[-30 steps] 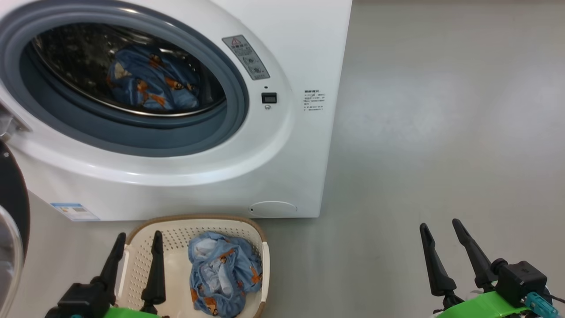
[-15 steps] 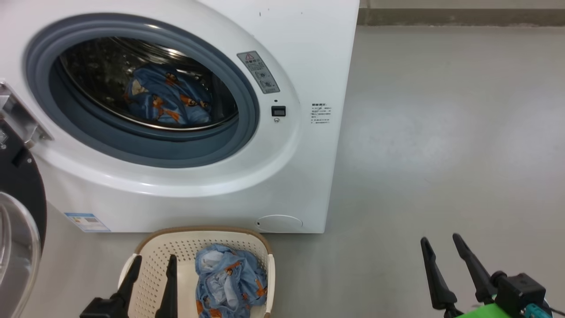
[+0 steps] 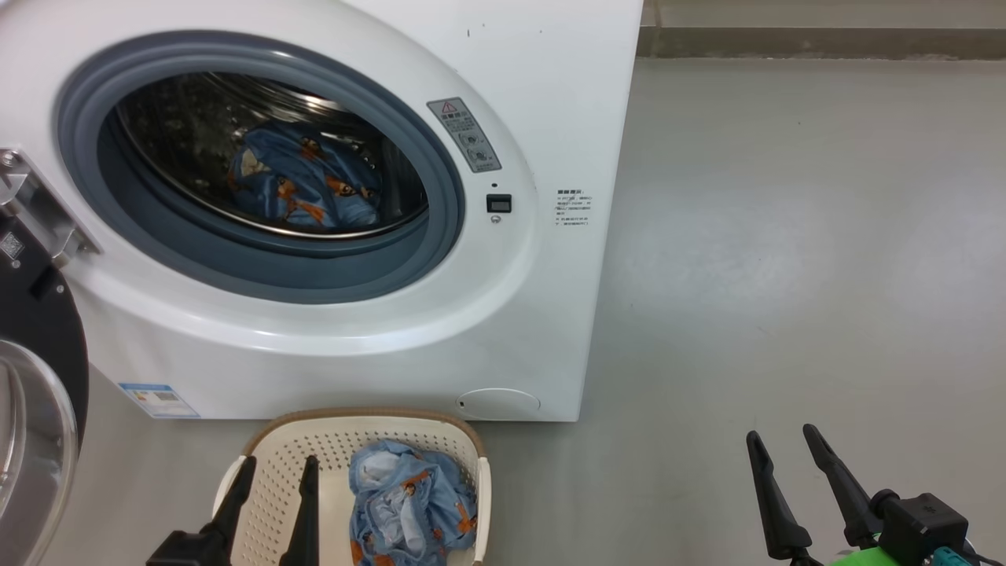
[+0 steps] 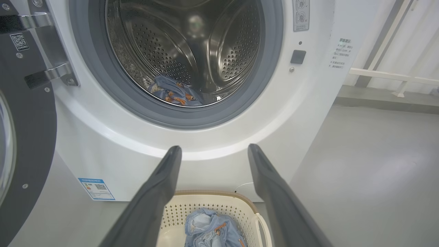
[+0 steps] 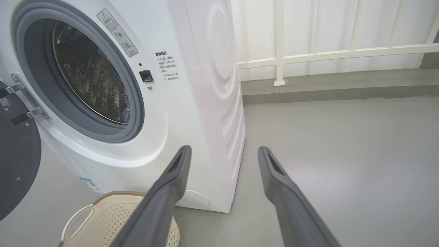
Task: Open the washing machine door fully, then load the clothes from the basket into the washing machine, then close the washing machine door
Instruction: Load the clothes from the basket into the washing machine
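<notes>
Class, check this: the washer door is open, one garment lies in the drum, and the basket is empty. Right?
Not empty: the head view shows a blue garment in the basket. The door is open and one garment lies in the drum.

Blue figure-printed clothes (image 3: 410, 503), cream basket (image 3: 271, 472)

The large glossy black round washing machine door (image 3: 35, 393) ran off the head view's left edge. The cream perforated plastic basket (image 3: 361, 414) and its light-blue printed clothes (image 3: 409, 503) were cut by the bottom edge. Print on the small blue label sticker (image 3: 157, 399) was too small to read.
</notes>
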You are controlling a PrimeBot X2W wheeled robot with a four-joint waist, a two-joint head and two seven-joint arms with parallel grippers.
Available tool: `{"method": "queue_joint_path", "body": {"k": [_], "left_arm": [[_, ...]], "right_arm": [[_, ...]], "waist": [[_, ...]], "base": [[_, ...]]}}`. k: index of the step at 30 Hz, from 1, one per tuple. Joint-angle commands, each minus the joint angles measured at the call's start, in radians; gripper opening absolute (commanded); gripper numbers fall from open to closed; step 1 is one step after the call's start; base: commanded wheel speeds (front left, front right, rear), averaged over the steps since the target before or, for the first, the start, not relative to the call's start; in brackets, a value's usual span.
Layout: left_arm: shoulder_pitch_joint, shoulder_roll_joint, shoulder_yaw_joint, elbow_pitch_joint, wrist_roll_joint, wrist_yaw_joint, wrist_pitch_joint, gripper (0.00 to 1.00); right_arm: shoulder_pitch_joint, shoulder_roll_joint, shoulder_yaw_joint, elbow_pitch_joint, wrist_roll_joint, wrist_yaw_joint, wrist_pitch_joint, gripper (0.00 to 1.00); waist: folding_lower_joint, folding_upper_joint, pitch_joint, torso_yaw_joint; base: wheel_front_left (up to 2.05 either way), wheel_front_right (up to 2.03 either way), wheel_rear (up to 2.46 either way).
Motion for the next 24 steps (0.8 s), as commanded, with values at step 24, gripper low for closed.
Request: {"method": "queue_joint_path", "body": {"k": [24], "left_arm": [[0.041, 0.003, 0.011, -0.046, 0.003, 0.002, -0.006, 1.0]], "right_arm": [[0.025, -0.005, 0.021, -0.011, 0.026, 0.002, -0.013, 1.0]], "waist": [[0.0, 0.0, -0.056, -0.007]], "base": [[0.0, 0.0, 0.0]]}}
